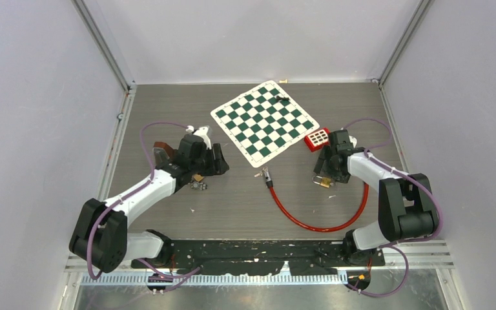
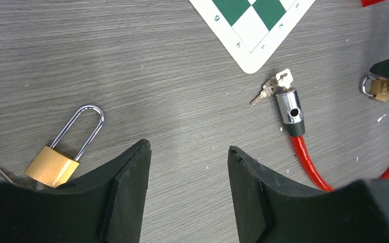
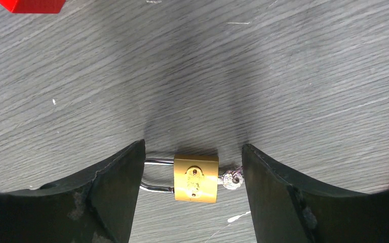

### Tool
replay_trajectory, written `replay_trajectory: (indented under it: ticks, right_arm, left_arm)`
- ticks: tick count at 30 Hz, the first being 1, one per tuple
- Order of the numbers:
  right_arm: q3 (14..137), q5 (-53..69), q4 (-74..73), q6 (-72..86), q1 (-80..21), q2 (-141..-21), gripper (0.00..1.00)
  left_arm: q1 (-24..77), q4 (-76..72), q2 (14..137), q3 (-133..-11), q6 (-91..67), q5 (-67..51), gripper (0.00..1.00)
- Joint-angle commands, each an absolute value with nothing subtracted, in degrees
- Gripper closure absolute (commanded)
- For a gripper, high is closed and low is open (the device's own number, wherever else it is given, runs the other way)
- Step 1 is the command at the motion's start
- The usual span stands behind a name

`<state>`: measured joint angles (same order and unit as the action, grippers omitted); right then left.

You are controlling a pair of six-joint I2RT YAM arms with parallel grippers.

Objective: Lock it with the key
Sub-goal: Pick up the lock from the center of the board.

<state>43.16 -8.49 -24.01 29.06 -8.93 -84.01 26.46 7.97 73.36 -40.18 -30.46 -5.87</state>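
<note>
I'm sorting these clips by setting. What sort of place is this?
Probably a robot lab test cell: plain grey walls on metal framing enclose a wood-grain table holding practice props, a brass padlock, a red cable lock, a chess mat.

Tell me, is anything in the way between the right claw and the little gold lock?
No, nothing visible is in the way. The little gold padlock lies flat on the table, right between the open fingers of the right gripper. There is only bare wood around it.
</note>
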Motion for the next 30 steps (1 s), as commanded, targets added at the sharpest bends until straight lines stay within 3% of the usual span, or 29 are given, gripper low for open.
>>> replay_trajectory:
  ticks: [1, 13, 23, 30]
  right_arm:
    - [41.4, -4.2, -23.5, 32.2, -8.4, -82.0, 0.25]
    - [33.4, 8.4, -28.5, 55.5, -8.5, -70.5, 0.27]
    - [39.3, -11.1, -34.2, 49.5, -8.7, -70.9, 0.25]
    - [44.7, -14.9, -32.3, 48.1, -8.7, -79.5, 0.24]
  left_arm:
    - [26.4, 5.0, 71.6, -41.5, -28.9, -8.1, 0.43]
    - [26.4, 6.5, 71.1, -41.4, -27.9, -8.0, 0.43]
    - [26.4, 6.7, 71.0, -41.6, -27.3, -7.4, 0.43]
    - [26.4, 7.3, 70.4, -41.8, -26.7, -6.3, 0.43]
